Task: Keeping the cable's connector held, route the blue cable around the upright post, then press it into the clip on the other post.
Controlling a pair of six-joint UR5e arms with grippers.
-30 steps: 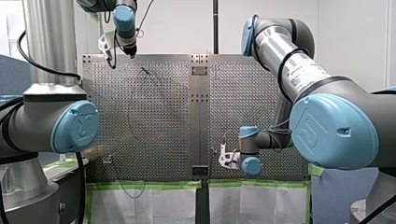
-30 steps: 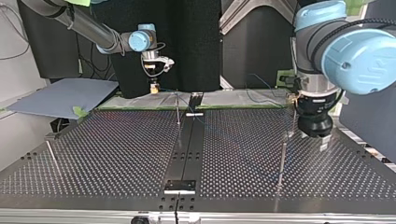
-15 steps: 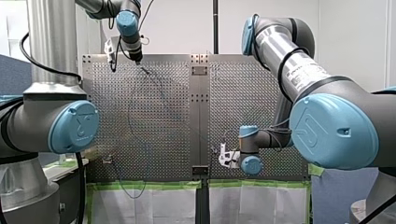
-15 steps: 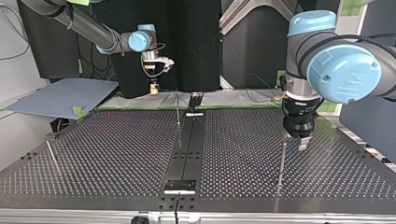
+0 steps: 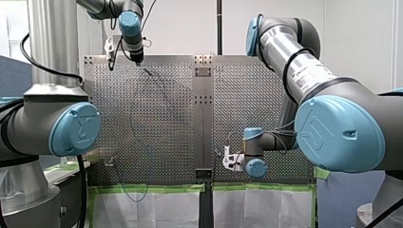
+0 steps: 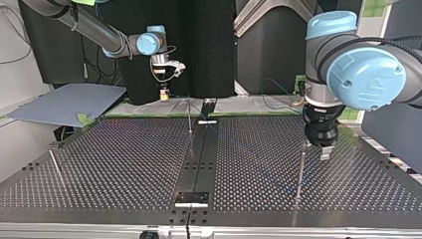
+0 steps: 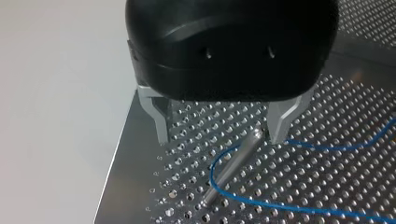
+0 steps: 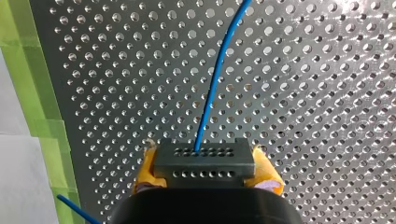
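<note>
My right gripper (image 8: 205, 171) has yellow pads shut on the black connector (image 8: 204, 161). The blue cable (image 8: 217, 79) runs out of the connector over the perforated plate. My left gripper (image 7: 222, 125) stands open, its metal fingers (image 7: 160, 119) astride the top of a thin upright post (image 7: 232, 169). The post is close to one finger. The cable (image 7: 261, 204) curves around the foot of that post. In the top view my left gripper (image 6: 321, 149) hangs by the post (image 6: 300, 169) at the right. My right gripper (image 6: 163, 93) is at the far edge.
A second post (image 6: 189, 115) stands by the black centre strip (image 6: 199, 159), and a third post (image 6: 55, 168) is at the top view's left. Green tape (image 5: 147, 188) lines the plate's near edge in the front view. A grey-blue board (image 6: 69, 102) lies beyond the plate.
My left arm has come in from the plate's corner to the post and set its open fingers over the post's top. My right gripper has kept still with the connector.
</note>
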